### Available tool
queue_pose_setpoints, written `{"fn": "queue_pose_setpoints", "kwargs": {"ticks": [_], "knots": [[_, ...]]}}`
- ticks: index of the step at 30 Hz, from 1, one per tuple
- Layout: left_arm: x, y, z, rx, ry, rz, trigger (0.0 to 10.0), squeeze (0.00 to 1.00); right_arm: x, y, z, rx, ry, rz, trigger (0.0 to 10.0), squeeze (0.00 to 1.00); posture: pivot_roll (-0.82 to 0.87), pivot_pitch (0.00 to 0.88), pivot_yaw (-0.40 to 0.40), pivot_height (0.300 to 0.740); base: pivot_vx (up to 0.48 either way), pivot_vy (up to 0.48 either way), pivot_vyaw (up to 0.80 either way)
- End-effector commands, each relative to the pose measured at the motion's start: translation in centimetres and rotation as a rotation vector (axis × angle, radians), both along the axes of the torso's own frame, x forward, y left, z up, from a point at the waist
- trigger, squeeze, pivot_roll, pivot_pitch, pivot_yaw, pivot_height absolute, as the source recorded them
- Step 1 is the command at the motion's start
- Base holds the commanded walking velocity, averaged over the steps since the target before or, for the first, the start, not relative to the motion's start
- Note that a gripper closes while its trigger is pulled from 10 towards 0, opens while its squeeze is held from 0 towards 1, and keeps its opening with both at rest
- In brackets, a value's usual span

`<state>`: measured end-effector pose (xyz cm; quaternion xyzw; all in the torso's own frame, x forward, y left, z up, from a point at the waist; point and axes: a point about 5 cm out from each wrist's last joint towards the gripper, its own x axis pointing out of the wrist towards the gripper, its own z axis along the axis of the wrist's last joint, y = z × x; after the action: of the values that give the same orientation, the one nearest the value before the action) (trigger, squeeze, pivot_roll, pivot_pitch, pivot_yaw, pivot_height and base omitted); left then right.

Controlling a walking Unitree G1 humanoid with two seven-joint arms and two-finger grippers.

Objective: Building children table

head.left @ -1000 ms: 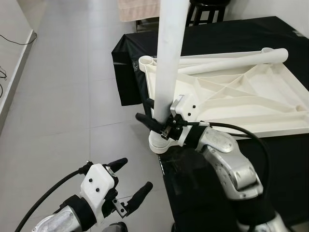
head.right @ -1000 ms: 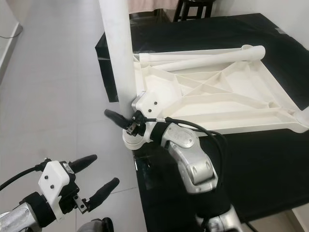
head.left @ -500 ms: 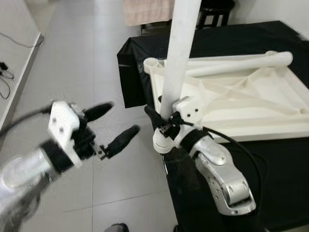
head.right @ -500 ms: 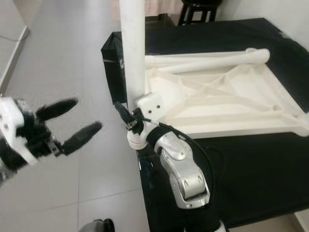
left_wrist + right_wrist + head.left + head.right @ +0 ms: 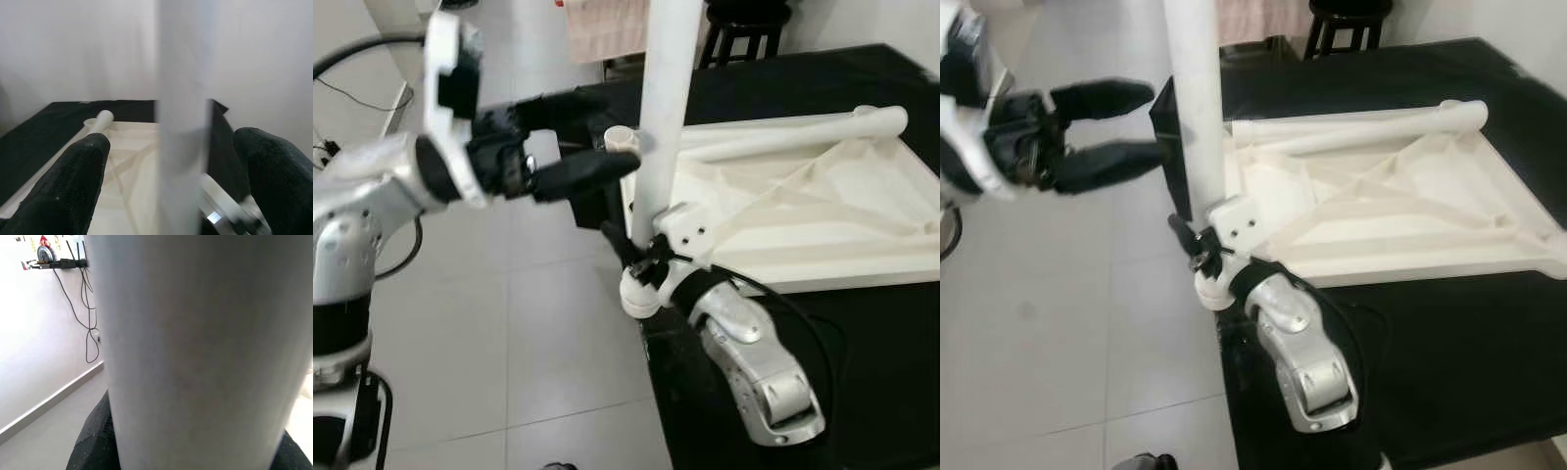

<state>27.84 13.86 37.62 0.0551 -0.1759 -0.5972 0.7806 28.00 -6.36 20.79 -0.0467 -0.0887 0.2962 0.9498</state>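
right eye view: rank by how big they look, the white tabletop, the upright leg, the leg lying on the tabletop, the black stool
1. white tabletop
2. upright leg, near the camera, so unsure
3. leg lying on the tabletop
4. black stool, partly cropped

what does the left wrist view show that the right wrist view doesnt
Left wrist view alone: the left gripper with its black fingers spread open either side of the upright leg, plus the upturned white tabletop on the black cloth and a second leg lying along its edge.

Right wrist view alone: a white wall with hanging cables, a skirting board and grey floor.

Both: the same upright white leg, much closer in the right wrist view.
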Motion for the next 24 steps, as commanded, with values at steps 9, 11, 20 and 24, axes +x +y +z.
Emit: {"fn": "queue_pose_setpoints", "kwargs": {"ticks": [9, 11, 20, 24], "knots": [[3.3, -4.9, 0.7, 0.072, 0.084, -0.085, 7.0, 0.0, -0.2, 0.8, -1.9, -0.042, 0.077, 0.018, 10.0, 0.0, 0.05, 0.16, 0.067, 0.74, 0.0, 0.0, 0.0], [2.9, -5.6, 1.0, 0.097, 0.089, -0.155, 0.0, 0.0, -0.2, 0.9, -1.9, -0.044, 0.076, 0.02, 10.0, 0.0, 0.05, 0.163, 0.069, 0.74, 0.0, 0.0, 0.0], [2.4, -5.3, 1.3, 0.125, 0.08, -0.199, 0.0, 0.0, 0.0, 0.9, -1.8, -0.051, 0.076, 0.018, 10.0, 0.0, 0.05, 0.166, 0.056, 0.74, 0.0, 0.0, 0.0], [2.1, -4.9, 1.6, 0.142, 0.062, -0.204, 0.0, 0.0, 0.2, 0.8, -1.7, -0.058, 0.073, 0.019, 10.0, 0.0, 0.05, 0.164, 0.046, 0.74, 0.0, 0.0, 0.0]]}}
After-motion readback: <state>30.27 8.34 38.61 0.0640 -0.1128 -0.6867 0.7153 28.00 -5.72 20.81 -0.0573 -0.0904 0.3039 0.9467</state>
